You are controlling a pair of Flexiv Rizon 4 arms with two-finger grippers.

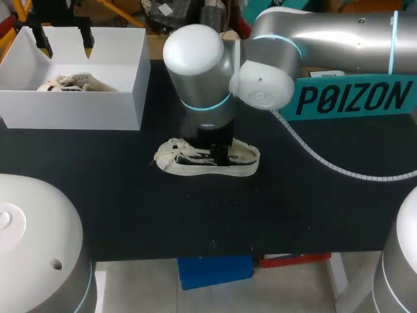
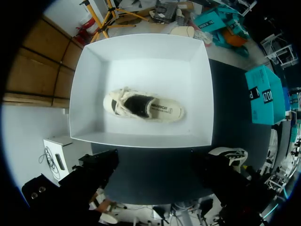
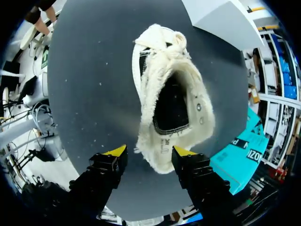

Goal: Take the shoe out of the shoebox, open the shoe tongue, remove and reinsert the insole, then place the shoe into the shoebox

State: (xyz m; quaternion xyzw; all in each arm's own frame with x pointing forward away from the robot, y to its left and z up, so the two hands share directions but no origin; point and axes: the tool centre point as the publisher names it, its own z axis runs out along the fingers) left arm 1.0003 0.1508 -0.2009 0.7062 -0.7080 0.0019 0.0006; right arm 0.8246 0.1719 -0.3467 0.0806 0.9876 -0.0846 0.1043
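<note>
Cream canvas low-top shoe (image 3: 171, 101): upright on black matte desk (image 1: 130, 215), heel between fingers of right hand (image 3: 149, 151), toe pointing away ahead.
Right hand: about half open, gripping nothing, straddling heel.
Left hand (image 1: 67, 44): spread, empty, above white cardboard shoebox (image 1: 71, 111); second cream shoe (image 2: 143, 106) lies inside, below it.
Handling: likely light, floppy upper, stiffer rubber sole; pinch heel collar or tongue edge; laces may snag.
Desk: flat, shoe could slide when tugged; teal box (image 1: 355, 98) beyond right hand, well apart.

Our shoebox (image 1: 71, 111) sits upper left, one shoe (image 1: 71, 83) inside; a second shoe (image 1: 179, 164) lies centre frame, beneath our right arm (image 1: 326, 39).
</note>
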